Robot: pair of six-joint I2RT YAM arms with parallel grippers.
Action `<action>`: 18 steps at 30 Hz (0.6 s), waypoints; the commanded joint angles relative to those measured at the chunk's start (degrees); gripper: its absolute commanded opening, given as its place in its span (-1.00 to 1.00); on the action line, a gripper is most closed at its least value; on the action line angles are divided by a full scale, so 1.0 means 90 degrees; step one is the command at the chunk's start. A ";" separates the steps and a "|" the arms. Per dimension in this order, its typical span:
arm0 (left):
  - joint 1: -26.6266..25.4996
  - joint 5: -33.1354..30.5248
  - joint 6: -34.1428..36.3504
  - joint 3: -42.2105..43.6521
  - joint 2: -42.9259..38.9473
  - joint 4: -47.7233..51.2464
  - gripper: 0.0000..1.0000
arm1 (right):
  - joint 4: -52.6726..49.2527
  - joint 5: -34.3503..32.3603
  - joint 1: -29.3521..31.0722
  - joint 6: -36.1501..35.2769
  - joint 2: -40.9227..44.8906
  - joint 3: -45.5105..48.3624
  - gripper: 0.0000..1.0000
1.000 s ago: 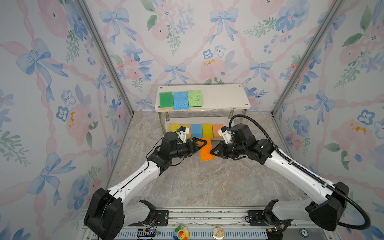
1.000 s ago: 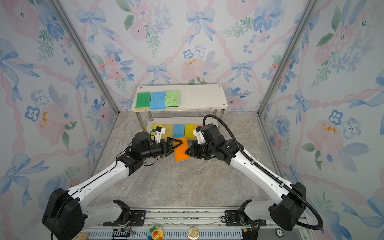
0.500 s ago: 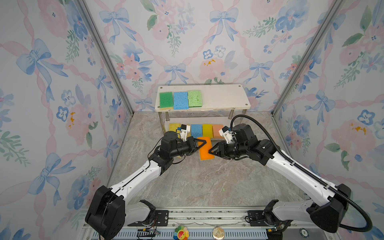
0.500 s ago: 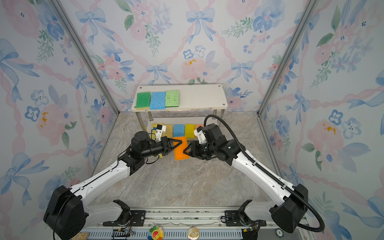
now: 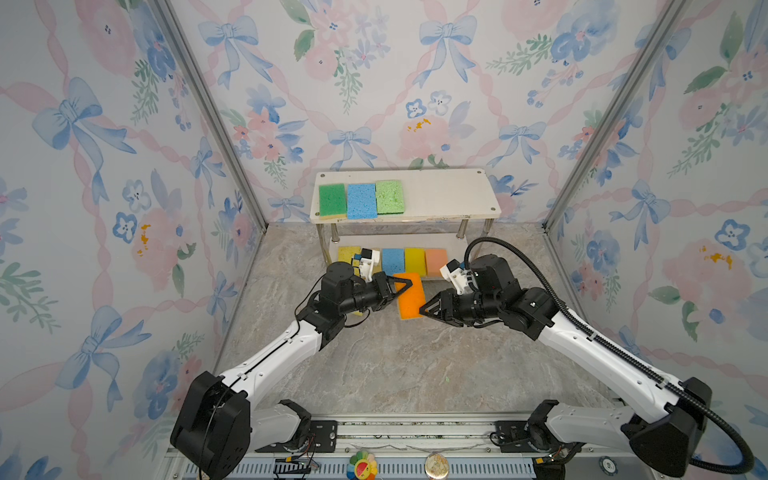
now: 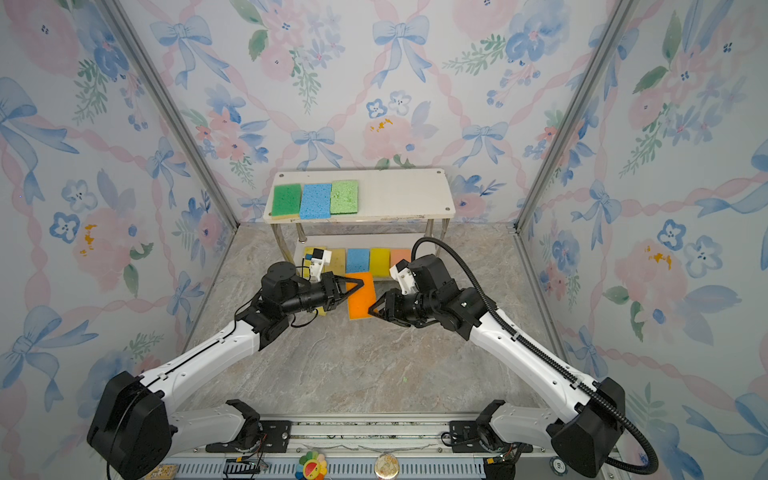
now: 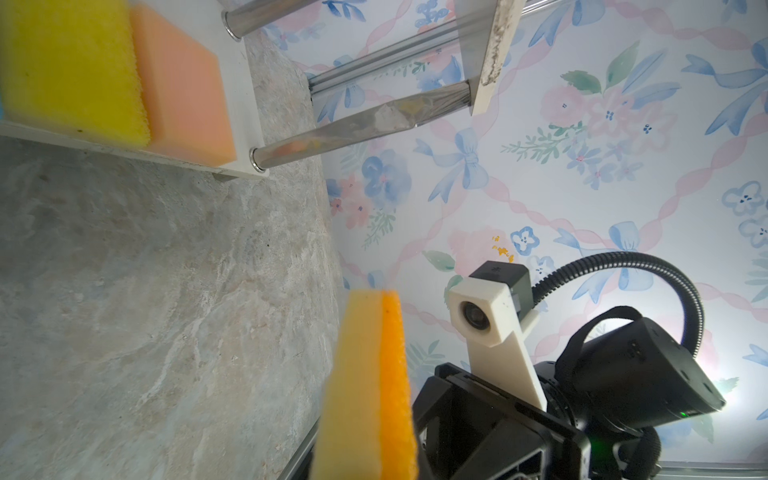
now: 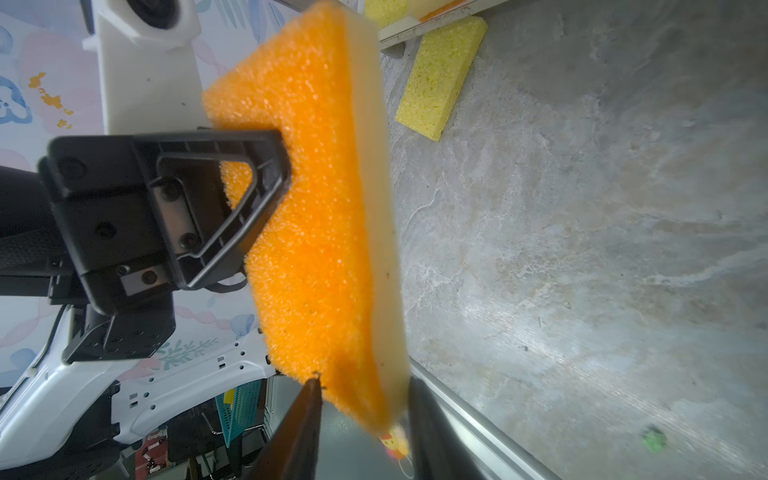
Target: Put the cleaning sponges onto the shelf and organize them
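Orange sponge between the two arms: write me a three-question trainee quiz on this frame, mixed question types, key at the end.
1. Short answer: which arm's pincer is shut on the orange sponge?
2. True or false: the top board of the shelf carries four sponges.
3. Multiple choice: the loose sponge lying beside the shelf's lower board is A) peach, B) yellow, C) red.
Key: 1, the left pincer, clamped on the sponge's edge. 2, false; there are three: dark green, blue, light green. 3, B.
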State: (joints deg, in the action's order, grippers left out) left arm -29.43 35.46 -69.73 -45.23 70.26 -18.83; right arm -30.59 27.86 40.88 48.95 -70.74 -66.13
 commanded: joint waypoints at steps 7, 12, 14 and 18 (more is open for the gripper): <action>0.0135 0.0086 -0.0201 0.0211 -0.0389 -0.0212 -1.00 | 0.0361 0.0006 0.0158 0.0205 0.0056 0.0258 -0.23; 0.0164 0.0142 -0.0257 0.0192 -0.0441 -0.0221 -1.00 | 0.0496 -0.0028 0.0146 0.0240 0.0030 0.0300 -0.14; 0.0165 0.0148 -0.0284 0.0192 -0.0446 -0.0231 -1.00 | 0.0584 -0.0006 0.0144 0.0253 -0.0020 0.0307 -0.14; 0.0165 0.0153 -0.0392 0.0202 -0.0435 -0.0327 -1.00 | 0.0756 0.0107 0.0150 0.0277 -0.0144 0.0223 -0.17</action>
State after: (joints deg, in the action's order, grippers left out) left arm -28.10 35.44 -72.20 -44.03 67.53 -19.33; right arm -25.93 28.01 41.74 50.76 -71.09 -64.25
